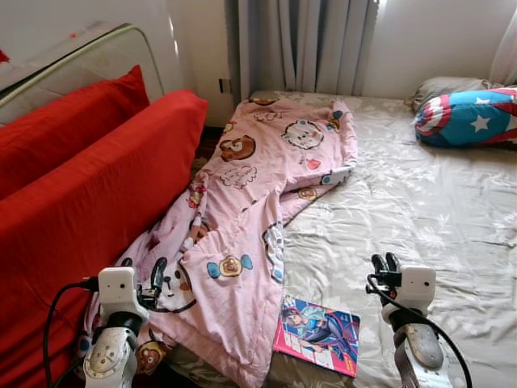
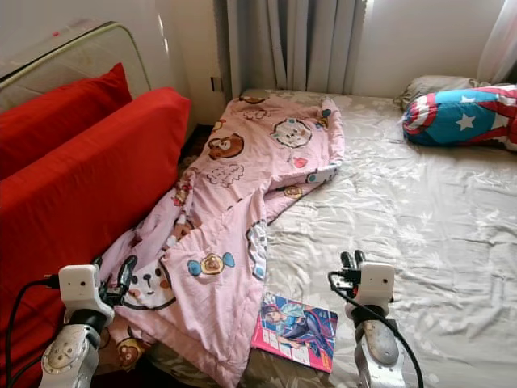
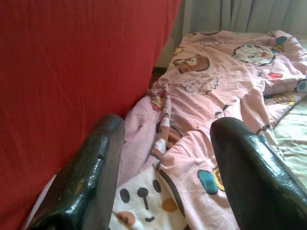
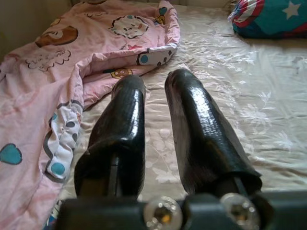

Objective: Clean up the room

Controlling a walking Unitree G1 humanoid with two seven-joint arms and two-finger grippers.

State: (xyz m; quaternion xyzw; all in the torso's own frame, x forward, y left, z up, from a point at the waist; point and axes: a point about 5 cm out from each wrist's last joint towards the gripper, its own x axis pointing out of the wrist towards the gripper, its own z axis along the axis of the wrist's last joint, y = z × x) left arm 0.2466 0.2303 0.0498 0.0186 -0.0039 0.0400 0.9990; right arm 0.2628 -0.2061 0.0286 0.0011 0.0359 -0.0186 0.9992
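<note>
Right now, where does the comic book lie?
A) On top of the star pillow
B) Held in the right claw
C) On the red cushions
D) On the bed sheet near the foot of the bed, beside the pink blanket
D. The comic book lies flat on the bed sheet next to the edge of the pink blanket, between the left claw and the right claw, and neither touches it.

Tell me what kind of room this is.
Most likely a bedroom: a bed with a floral sheet, a pink cartoon blanket strewn across it, a pillow by the wall, and curtains behind. A book lies near the bed's edge.
</note>
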